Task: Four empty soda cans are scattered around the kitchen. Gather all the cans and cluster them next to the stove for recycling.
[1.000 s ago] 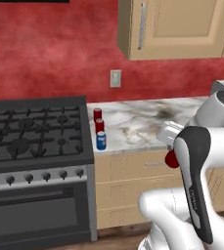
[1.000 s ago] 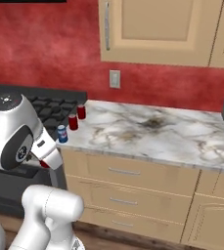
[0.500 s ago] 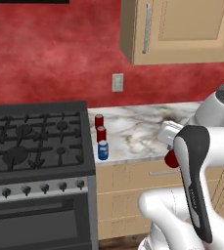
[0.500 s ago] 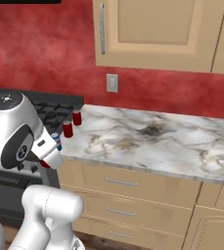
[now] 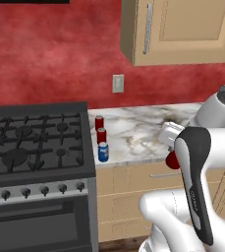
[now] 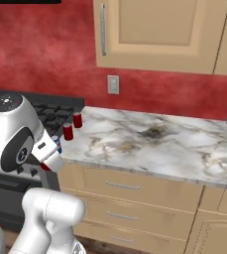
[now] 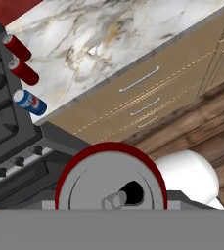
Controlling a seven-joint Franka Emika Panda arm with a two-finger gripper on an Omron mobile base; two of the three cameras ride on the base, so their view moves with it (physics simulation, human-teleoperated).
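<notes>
Marble counter adjoins black stove, red wall behind.

Even, shadowless rendered light is filling every view. Ahead of the gripper, the marble counter is showing soft, low-resolution blotches. Edges are looking slightly jagged; no glare or lens distortion is appearing.

Three cans upright beside stove; fourth red can gripper-held.
</notes>
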